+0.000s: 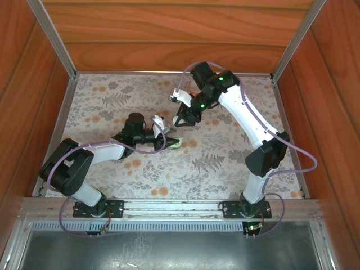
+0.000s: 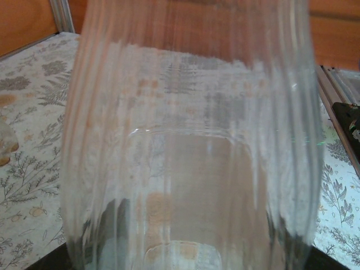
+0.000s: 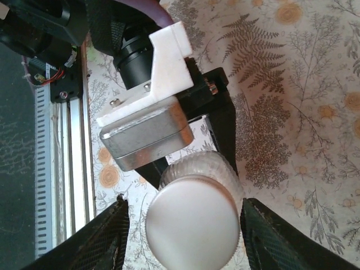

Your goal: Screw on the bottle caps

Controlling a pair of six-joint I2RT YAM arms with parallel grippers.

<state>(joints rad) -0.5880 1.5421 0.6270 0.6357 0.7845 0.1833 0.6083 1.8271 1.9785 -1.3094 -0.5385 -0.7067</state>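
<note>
A clear ribbed bottle (image 2: 191,140) with a green-and-white label (image 1: 175,144) stands mid-table. My left gripper (image 1: 167,140) is shut on its body, and dark fingers (image 2: 104,225) show through the plastic at the bottom of the left wrist view. A white cap (image 3: 191,222) sits on the bottle's neck. My right gripper (image 3: 188,239) hangs over it from above, open. The left fingertip (image 3: 107,239) stands a small gap off the cap, and the right fingertip (image 3: 278,236) is close beside it. In the top view the right gripper (image 1: 185,120) points down just behind the bottle.
The floral tabletop (image 1: 225,157) is walled in by wooden panels (image 1: 169,39) and metal posts. A rail (image 1: 169,207) runs along the near edge by the arm bases. A clear rounded object (image 2: 5,143) lies at the left edge of the left wrist view.
</note>
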